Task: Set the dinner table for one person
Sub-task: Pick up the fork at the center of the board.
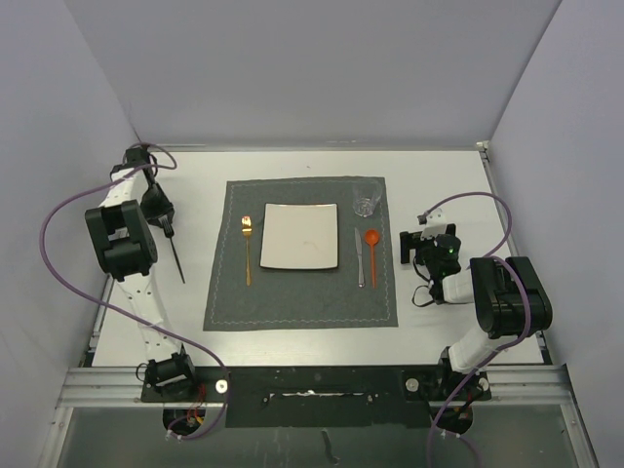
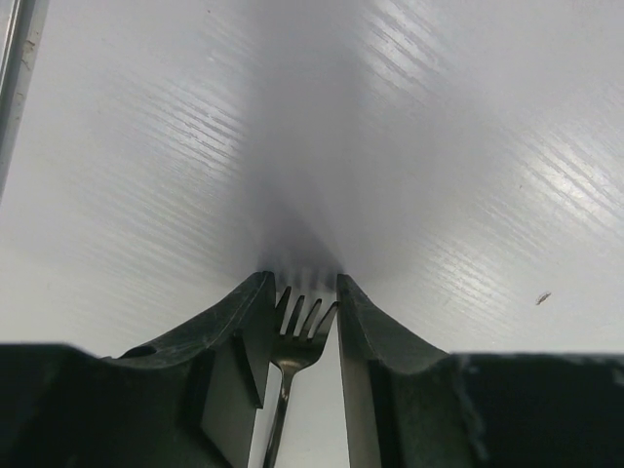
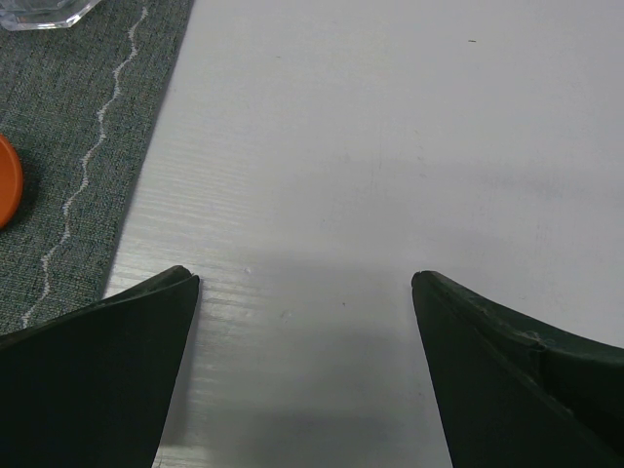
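On the white dinner table (image 1: 439, 175) lies a dark grey placemat (image 1: 300, 292) with a white square plate (image 1: 299, 236), a gold fork (image 1: 247, 249) on its left, and a knife (image 1: 359, 258) and orange spoon (image 1: 371, 249) on its right. A glass (image 1: 367, 199) stands at the mat's far right corner. Left of the mat a dark fork (image 1: 178, 258) lies on the table. My left gripper (image 1: 168, 230) is down at its head. In the left wrist view the tines (image 2: 304, 314) sit between the fingers and touch both. My right gripper (image 1: 408, 247) stands open just right of the spoon, with nothing in it.
The black front rail (image 1: 312, 390) runs along the near edge with both arm bases on it. Grey walls close in the table on the left, right and back. In the right wrist view the placemat's edge (image 3: 68, 146) and the spoon's bowl (image 3: 8, 180) lie left of the fingers.
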Robot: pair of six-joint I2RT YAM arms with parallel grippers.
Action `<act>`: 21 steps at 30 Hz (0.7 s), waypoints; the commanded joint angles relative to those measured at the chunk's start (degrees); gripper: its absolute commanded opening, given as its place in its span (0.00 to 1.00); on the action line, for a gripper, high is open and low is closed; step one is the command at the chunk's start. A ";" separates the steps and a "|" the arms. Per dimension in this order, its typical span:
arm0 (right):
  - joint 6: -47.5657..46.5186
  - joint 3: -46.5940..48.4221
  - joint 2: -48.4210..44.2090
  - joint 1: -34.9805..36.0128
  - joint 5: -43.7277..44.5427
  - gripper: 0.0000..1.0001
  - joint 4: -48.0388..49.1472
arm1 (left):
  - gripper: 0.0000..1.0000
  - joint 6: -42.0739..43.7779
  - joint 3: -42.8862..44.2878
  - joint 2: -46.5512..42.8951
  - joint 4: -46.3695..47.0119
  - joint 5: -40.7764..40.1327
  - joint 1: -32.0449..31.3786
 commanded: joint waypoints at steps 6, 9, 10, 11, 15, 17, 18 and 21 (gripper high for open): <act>0.45 1.51 -1.07 -0.21 -0.37 0.98 2.60 | 0.24 0.24 1.74 -1.73 -2.22 -0.60 -0.93; 0.47 1.46 -1.05 -0.16 -0.37 0.98 2.60 | 0.19 0.24 1.91 -1.82 -2.41 -0.70 -1.10; 0.48 1.47 -1.07 -0.20 -0.38 0.98 2.60 | 0.18 0.32 1.94 -1.82 -2.49 -0.68 -1.12; 0.46 1.48 -1.07 -0.25 -0.37 0.98 2.60 | 0.17 0.32 2.18 -1.89 -2.61 -0.72 -1.18; 0.47 1.51 -1.07 -0.16 -0.37 0.98 2.60 | 0.12 0.95 3.10 -1.91 -3.26 -0.86 -1.30; 0.45 1.51 -1.07 -0.18 -0.37 0.98 2.59 | 0.10 1.24 4.02 -1.75 -3.90 -0.85 -1.33; 0.52 1.51 -1.07 -0.15 -0.39 0.98 2.60 | 0.09 1.47 4.21 -1.80 -4.00 -0.85 -1.36; 0.53 1.48 -1.06 -0.20 -0.37 0.98 2.60 | 0.07 2.01 4.57 -2.27 -4.26 -0.77 -1.36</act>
